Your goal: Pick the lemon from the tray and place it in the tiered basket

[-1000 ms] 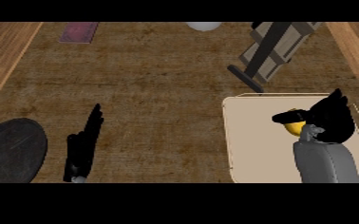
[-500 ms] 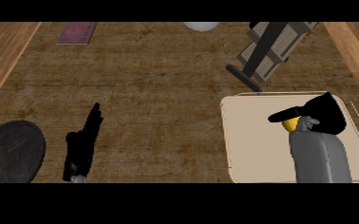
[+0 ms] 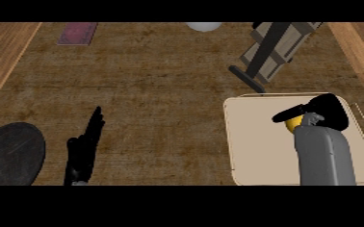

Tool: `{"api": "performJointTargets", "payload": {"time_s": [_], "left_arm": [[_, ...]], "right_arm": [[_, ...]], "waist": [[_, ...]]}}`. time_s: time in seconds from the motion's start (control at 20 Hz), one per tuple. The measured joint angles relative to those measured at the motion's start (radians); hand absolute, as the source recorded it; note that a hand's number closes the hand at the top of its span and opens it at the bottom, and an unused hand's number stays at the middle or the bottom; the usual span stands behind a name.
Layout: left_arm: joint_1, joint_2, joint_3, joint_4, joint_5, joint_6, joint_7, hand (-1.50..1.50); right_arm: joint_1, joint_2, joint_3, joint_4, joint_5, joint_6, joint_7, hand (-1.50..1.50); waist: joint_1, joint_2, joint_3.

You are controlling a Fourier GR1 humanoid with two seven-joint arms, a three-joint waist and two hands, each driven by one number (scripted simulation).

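Observation:
On the beige tray (image 3: 256, 144) at the lower right lies the yellow lemon (image 3: 292, 124), of which only a small patch shows. My right hand (image 3: 323, 111) sits over it, thumb stretched left above the fruit and fingers curled round its far side. The tiered basket (image 3: 274, 50) stands at the upper right, tilted in view, with a dark base bar reaching toward the tray. At the lower left my left hand (image 3: 85, 146) rests open on the wooden counter, fingers straight and pointing up.
A black round plate (image 3: 18, 153) lies at the left edge beside my left hand. A white object (image 3: 204, 26) shows at the top centre. A reddish mat (image 3: 77, 33) lies at the top left. Lighter wooden borders run along both sides.
My right hand has shifted slightly on the lemon, its thumb still beside the fruit and some yellow still showing. The left hand has not moved.

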Motion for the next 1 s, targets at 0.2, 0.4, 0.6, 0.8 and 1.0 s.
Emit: {"api": "performJointTargets", "payload": {"time_s": [0.2, 0.4, 0.6, 0.8, 1.0], "left_arm": [[-0.019, -0.011, 0.008, 0.022, -0.002, -0.003, 0.002, 0.0], [-0.015, 0.0, 0.023, 0.01, 0.0, -0.015, 0.009, 0.0], [-0.012, -0.003, 0.023, 0.002, -0.01, -0.022, 0.014, 0.0], [-0.016, -0.025, 0.027, 0.028, -0.021, -0.021, -0.002, 0.0], [-0.02, -0.031, 0.038, 0.028, -0.027, -0.025, 0.003, 0.0]], "right_arm": [[0.008, 0.0, -0.027, 0.024, -0.027, 0.006, -0.011, -1.5], [0.008, 0.0, -0.063, 0.057, -0.042, 0.002, -0.024, -1.5], [0.016, 0.0, -0.059, 0.1, -0.066, -0.02, -0.031, -1.5], [0.016, 0.0, -0.069, 0.122, -0.07, -0.028, -0.039, 1.5], [0.002, -0.016, -0.072, 0.167, -0.063, -0.05, -0.051, 1.5]], "waist": [[-0.003, 0.0, 0.0], [-0.002, 0.0, 0.0], [-0.001, 0.001, 0.0], [-0.002, 0.0, 0.0], [-0.001, 0.0, -0.002]]}}
